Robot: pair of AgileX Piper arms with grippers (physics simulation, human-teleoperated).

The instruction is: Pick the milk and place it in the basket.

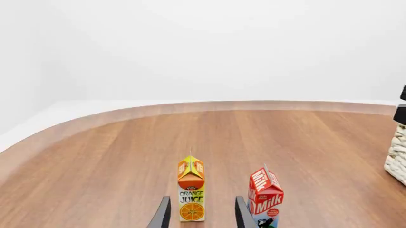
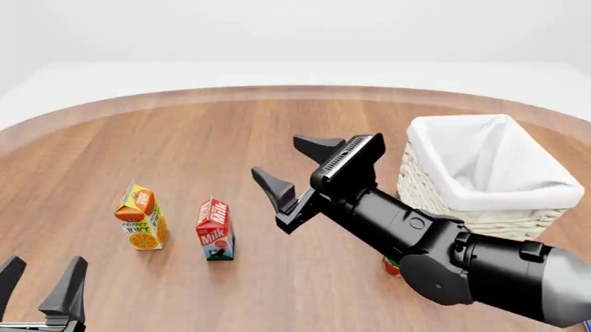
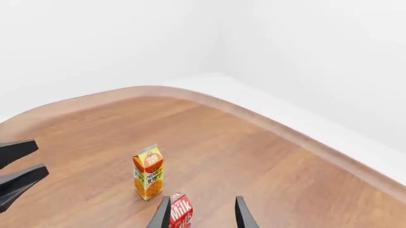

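The milk point(image 2: 215, 230) stands upright on the wooden table point(image 2: 231, 138), red top above a blue-and-white base, with the orange juice carton point(image 2: 140, 218) just to its left. My right gripper point(image 2: 279, 158) hangs open above the table, right of the milk and higher than it. In the right wrist view the milk point(image 3: 180, 211) shows close by one finger of the right gripper point(image 3: 203, 199). The left gripper point(image 2: 39, 271) is open at the near left edge, empty. The left wrist view shows the milk point(image 1: 265, 199) beside the left gripper point(image 1: 201, 197). The basket point(image 2: 434, 190) stands at the right.
The orange juice carton point(image 1: 191, 194) lines up between the left fingers, farther out. A red can point(image 2: 392, 266) peeks from behind my right arm, near the basket's front. The basket's wicker wall point(image 1: 398, 156) edges the left wrist view. The table's curved far rim point(image 2: 295, 91) runs behind.
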